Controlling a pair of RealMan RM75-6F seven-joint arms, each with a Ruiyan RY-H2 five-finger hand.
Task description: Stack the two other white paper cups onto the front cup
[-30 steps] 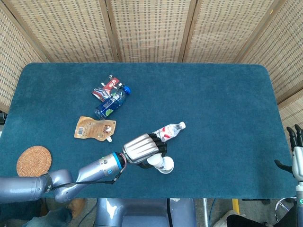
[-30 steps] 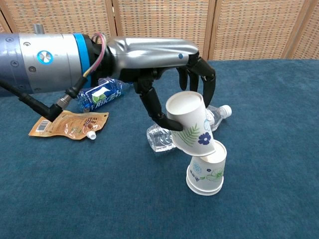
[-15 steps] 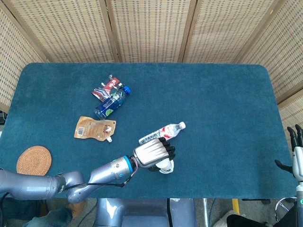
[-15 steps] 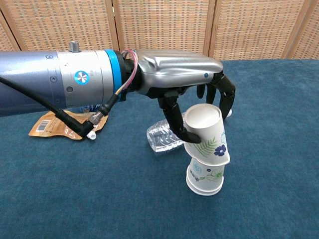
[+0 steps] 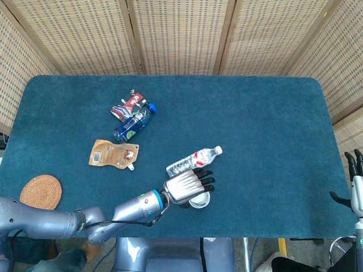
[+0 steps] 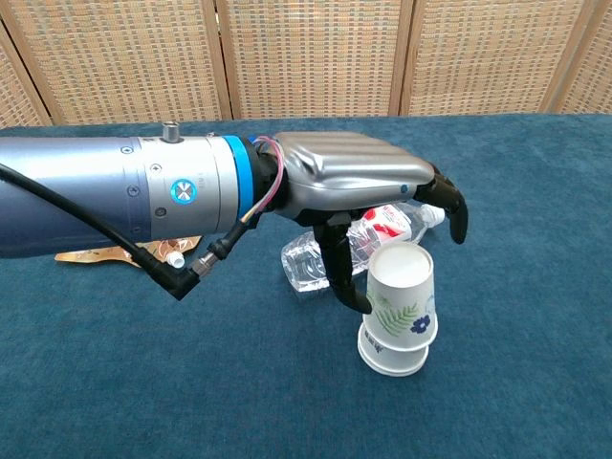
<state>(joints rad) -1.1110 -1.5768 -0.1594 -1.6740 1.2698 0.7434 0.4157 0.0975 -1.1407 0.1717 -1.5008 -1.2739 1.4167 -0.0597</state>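
The white paper cups stand upside down in one stack (image 6: 397, 325) near the table's front edge, also seen from above as the stack (image 5: 201, 199). The top cup (image 6: 404, 295), printed with a blue flower and green leaves, sits straight on the lower cup (image 6: 387, 356). My left hand (image 6: 368, 196) hovers over the stack with its fingers spread; the thumb (image 6: 344, 282) hangs by the top cup's left side. From above, the left hand (image 5: 187, 187) covers part of the stack. My right hand (image 5: 355, 181) is at the far right edge, fingers apart and holding nothing.
A clear water bottle (image 5: 194, 160) lies just behind the stack, seen low as the bottle (image 6: 308, 265). Further back left are a blue bottle (image 5: 134, 124), a red packet (image 5: 126, 105) and a tan pouch (image 5: 113, 154). A woven coaster (image 5: 40, 192) sits at the front left.
My left hand carried the tilted flowered cup right and down onto the stack. The cup now sits level and low, and the fingers have spread away from it.
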